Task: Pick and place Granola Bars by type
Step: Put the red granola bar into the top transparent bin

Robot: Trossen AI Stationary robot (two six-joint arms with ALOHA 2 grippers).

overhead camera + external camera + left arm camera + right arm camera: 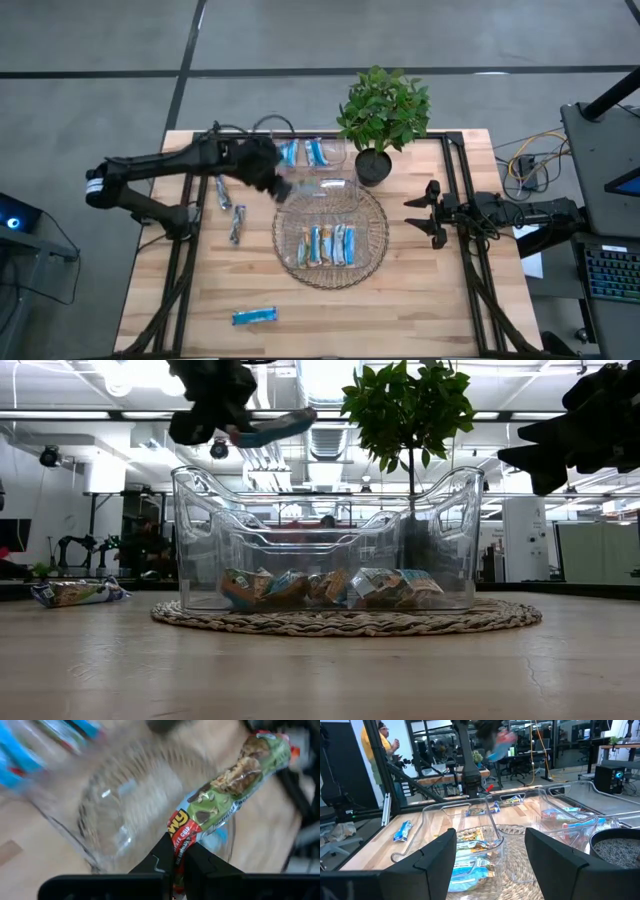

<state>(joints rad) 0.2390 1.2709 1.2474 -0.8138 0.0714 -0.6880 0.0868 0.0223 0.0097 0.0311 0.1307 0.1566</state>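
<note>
Granola bar [227,785] pinched in left gripper [175,862] above clear container [325,188]; right gripper [487,857] spread

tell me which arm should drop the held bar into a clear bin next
Left. Its pincer already grips the green bar above the clear bins; the right pincer waits open at the table's edge.

The left gripper [275,184] hides the bar's pinched end — its wrapper print [181,827] is only partly legible; the far blue bars [20,755] are blurred.
</note>
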